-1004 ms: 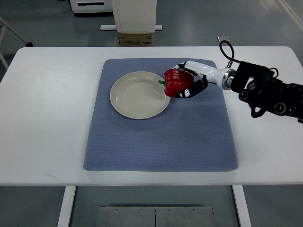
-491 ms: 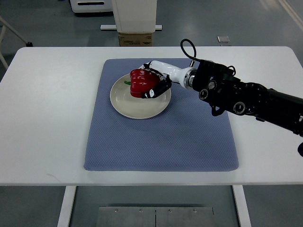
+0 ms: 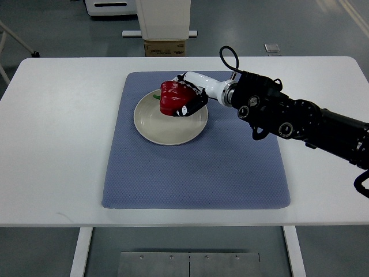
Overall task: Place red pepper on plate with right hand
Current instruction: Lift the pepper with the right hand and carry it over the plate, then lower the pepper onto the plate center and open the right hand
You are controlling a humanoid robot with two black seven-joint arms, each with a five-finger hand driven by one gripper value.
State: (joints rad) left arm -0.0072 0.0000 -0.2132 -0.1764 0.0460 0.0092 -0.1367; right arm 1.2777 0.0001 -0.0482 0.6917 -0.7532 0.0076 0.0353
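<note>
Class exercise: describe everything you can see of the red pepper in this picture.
The red pepper is a glossy, lobed bell pepper, bright red, with a short green stem poking out on its left side. It lies tipped sideways over the upper part of the cream plate, gripped by the right hand, whose white and black fingers wrap its right side. Whether it rests on the plate cannot be told.

Glossy pepper, matt plate, woven mat on a smooth tabletop.

A waxy, shiny skin is shown on the red pepper (image 3: 173, 97), which is gripped by the right hand (image 3: 189, 99), cased in smooth white and black plastic with a slight sheen. The cream plate (image 3: 167, 127) is seen with a smooth, dull-glazed face. A fine, dimpled cloth weave is displayed by the blue-grey mat (image 3: 196, 167), matt throughout. The white tabletop (image 3: 57, 144) appears smooth and faintly reflective; matt black housings are worn by the forearm (image 3: 294, 118).
</note>
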